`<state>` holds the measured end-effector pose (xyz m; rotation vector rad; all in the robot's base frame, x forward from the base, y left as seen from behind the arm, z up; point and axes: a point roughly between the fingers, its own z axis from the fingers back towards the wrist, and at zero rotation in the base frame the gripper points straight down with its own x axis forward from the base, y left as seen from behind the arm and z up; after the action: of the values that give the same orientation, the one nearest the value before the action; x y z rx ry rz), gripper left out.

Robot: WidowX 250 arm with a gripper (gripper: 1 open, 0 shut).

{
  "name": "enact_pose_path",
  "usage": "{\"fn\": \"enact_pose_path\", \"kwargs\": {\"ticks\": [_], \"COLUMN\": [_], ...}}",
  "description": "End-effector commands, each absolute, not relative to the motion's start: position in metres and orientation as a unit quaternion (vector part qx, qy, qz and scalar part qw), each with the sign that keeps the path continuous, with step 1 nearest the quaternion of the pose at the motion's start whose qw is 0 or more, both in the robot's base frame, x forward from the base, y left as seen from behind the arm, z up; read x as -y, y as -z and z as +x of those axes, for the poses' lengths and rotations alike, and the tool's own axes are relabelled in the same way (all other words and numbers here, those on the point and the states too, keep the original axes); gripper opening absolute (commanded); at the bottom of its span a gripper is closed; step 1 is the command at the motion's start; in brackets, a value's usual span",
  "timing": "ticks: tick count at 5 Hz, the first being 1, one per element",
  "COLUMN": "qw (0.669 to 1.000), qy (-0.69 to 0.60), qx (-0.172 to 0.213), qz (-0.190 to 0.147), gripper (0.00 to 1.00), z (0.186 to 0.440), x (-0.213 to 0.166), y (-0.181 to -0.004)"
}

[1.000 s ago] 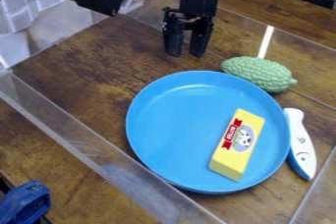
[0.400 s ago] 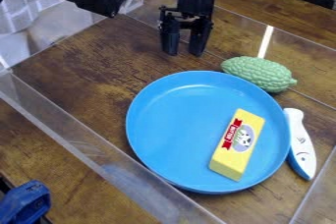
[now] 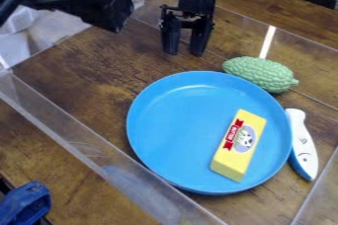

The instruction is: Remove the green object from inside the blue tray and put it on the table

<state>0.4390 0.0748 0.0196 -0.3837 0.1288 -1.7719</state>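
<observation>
Although the large round bright blue plastic tray (image 3: 172, 120) nearest the camera holds only a yellow rectangular block with a red-and-white label (image 3: 239, 143), the pale green knobbly oval object (image 3: 259, 73) lies just beyond its rim on the dark brown wood-grain table (image 3: 93, 71). It looks light, and its bumps should resist slipping; a pinch across its narrow middle seems best. Farther back, the black gripper (image 3: 184, 39) stands released, empty, well apart from it.
</observation>
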Motion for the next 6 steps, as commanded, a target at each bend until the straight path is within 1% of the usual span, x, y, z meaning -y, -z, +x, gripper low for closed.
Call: {"fn": "enact_pose_path", "kwargs": {"ticks": [1, 2, 6], "qw": [0.596, 0.601, 0.638], "qy": [0.779, 0.773, 0.734], "qx": [-0.079, -0.081, -0.082], "qz": [-0.181, -0.189, -0.217], "gripper": [1.00, 1.00, 1.00], "z": [0.4379, 0.4395, 0.4458], "x": [-0.0683, -0.0694, -0.0759], "y": [-0.0024, -0.0015, 0.0034]}}
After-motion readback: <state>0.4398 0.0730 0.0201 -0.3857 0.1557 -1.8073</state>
